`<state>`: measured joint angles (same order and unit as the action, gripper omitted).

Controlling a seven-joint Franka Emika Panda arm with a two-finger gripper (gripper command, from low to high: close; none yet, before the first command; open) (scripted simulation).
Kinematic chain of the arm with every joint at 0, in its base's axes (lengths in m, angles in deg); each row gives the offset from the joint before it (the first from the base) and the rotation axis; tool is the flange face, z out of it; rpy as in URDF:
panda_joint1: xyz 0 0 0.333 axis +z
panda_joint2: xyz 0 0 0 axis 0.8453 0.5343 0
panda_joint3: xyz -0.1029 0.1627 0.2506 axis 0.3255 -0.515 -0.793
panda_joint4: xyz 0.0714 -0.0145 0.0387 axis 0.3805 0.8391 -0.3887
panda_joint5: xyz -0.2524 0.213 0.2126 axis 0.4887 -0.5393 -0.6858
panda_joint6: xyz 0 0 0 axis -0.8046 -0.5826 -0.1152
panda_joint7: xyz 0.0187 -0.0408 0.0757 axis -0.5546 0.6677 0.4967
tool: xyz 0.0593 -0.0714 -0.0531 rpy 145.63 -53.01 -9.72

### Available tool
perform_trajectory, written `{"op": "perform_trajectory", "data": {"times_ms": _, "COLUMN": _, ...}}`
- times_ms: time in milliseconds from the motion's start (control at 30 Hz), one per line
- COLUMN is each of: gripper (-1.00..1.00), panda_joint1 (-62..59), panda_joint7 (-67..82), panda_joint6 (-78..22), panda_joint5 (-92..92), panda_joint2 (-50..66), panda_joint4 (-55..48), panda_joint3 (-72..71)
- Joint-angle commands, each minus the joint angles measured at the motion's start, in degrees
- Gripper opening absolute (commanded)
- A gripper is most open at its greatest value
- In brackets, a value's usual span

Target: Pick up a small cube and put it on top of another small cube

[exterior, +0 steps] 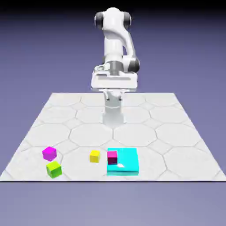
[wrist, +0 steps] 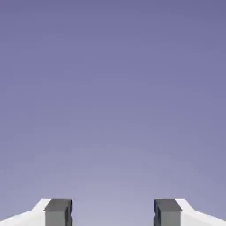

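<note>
Blue-violet backdrop only between released jaws in the hand view; cubes [exterior: 94,156] on the table [exterior: 176,132] outside.

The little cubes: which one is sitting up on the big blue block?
The dark pink cube. It rests on the near-left part of the flat cyan block, while the magenta cube, green cube and yellow cube all sit directly on the table.
</note>
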<state>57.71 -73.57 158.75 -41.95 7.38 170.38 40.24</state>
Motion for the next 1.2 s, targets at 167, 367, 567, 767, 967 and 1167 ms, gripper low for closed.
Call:
{"op": "perform_trajectory", "data": {"times_ms": 167, "gripper": 0.00, "panda_joint1": -3.4, "panda_joint7": -2.2, "panda_joint6": -7.9, "panda_joint5": -2.8, "panda_joint2": 12.5, "panda_joint4": -9.5, "panda_joint3": 2.9}}
{"op": "perform_trajectory", "data": {"times_ms": 367, "gripper": 0.00, "panda_joint1": -6.7, "panda_joint7": -4.5, "panda_joint6": -15.9, "panda_joint5": -5.5, "panda_joint2": 24.9, "panda_joint4": -19.0, "panda_joint3": 5.9}}
{"op": "perform_trajectory", "data": {"times_ms": 567, "gripper": 0.00, "panda_joint1": -10.1, "panda_joint7": -6.7, "panda_joint6": -23.8, "panda_joint5": -8.3, "panda_joint2": 37.4, "panda_joint4": -28.5, "panda_joint3": 8.8}}
{"op": "perform_trajectory", "data": {"times_ms": 767, "gripper": 0.00, "panda_joint1": -13.5, "panda_joint7": -9.0, "panda_joint6": -31.7, "panda_joint5": -11.0, "panda_joint2": 49.8, "panda_joint4": -38.0, "panda_joint3": 11.8}}
{"op": "perform_trajectory", "data": {"times_ms": 967, "gripper": 0.00, "panda_joint1": -16.3, "panda_joint7": -10.8, "panda_joint6": -38.3, "panda_joint5": -13.3, "panda_joint2": 60.2, "panda_joint4": -46.0, "panda_joint3": 14.2}}
{"op": "perform_trajectory", "data": {"times_ms": 1167, "gripper": -1.00, "panda_joint1": -17.8, "panda_joint7": -9.0, "panda_joint6": -31.1, "panda_joint5": -16.1, "panda_joint2": 67.9, "panda_joint4": -46.3, "panda_joint3": 11.8}}
